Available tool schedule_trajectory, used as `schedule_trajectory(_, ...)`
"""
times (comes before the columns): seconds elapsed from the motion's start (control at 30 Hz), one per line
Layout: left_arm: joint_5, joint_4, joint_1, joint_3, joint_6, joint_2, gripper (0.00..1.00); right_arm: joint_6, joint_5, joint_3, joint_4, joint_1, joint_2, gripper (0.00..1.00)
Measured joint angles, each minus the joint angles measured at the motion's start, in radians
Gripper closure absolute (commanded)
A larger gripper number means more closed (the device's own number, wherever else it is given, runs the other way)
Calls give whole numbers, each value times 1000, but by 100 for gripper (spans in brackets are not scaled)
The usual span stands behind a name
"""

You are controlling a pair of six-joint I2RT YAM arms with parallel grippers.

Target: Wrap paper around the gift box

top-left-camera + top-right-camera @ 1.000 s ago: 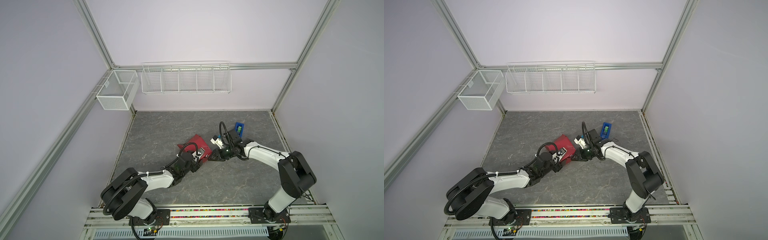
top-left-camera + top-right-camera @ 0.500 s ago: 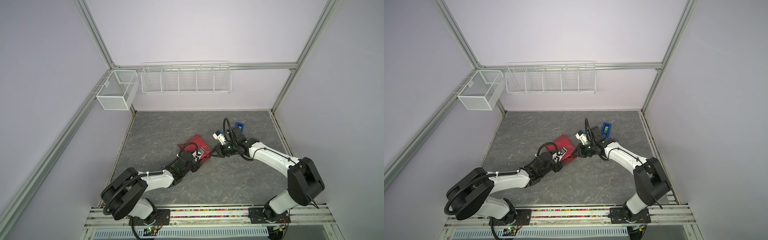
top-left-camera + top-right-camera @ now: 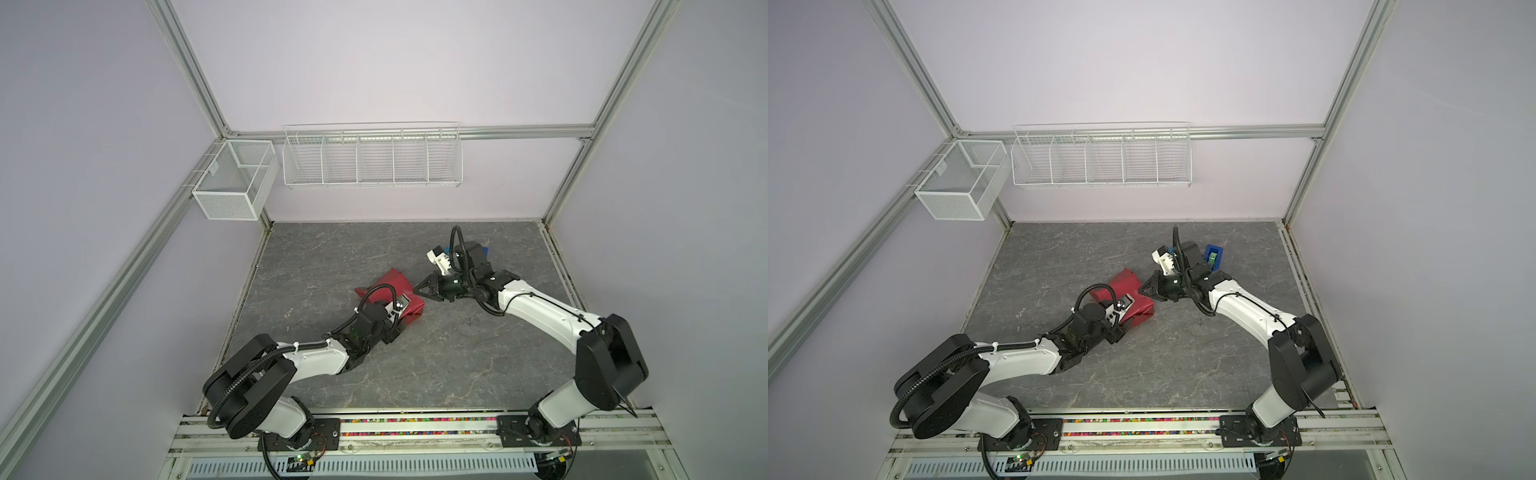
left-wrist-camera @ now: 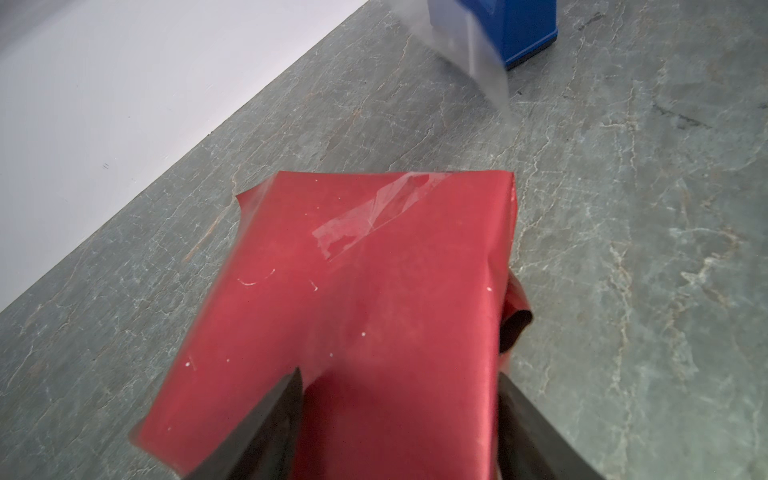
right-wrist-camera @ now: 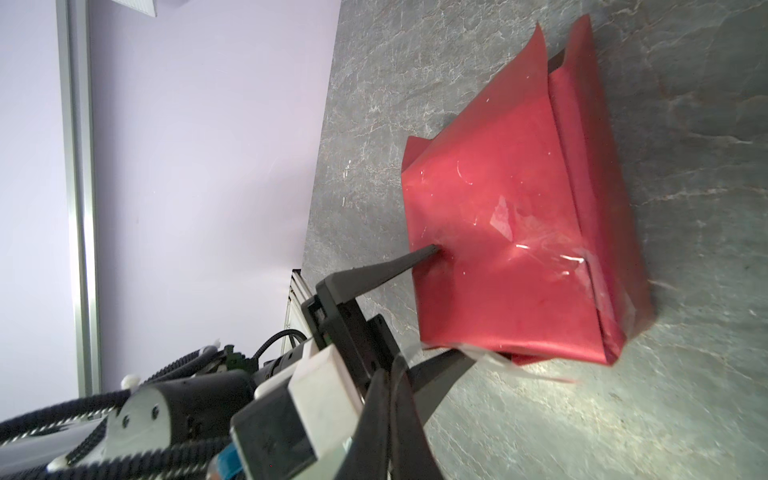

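The paper (image 3: 395, 284) is red and folded round a block-shaped parcel on the grey tabletop (image 3: 457, 353); the gift box is hidden inside it. Clear tape (image 4: 374, 216) sticks across the top fold. My left gripper (image 4: 399, 372) grips the parcel, with one finger (image 5: 415, 257) pressed into the top and the other under its edge. In both top views it sits at the parcel's near side (image 3: 405, 318) (image 3: 1133, 316). My right gripper (image 5: 390, 374) is shut just off the parcel's right side (image 3: 417, 289) (image 3: 1140, 289). A blurred clear strip (image 5: 490, 359) hangs at the parcel's edge close to it.
A blue tape dispenser (image 3: 1213, 257) with a green roll stands behind my right wrist, also seen in the left wrist view (image 4: 528, 29). A white mesh bin (image 3: 232, 183) and a wire rack (image 3: 372, 160) hang on the walls above the table.
My right gripper's jaws have closed and it has shifted a little toward the back beside the parcel. The left arm and the parcel have not moved.
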Motion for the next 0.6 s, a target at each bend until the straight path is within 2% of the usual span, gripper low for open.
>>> schedule_trajectory(0.23,-1,1,0,0,-1,0,30,35,-10,50,66,4,118,94)
schedule_trajectory(0.6,-6,3,-1,0,-8,0,30,114,-47,111,194,24,162,93)
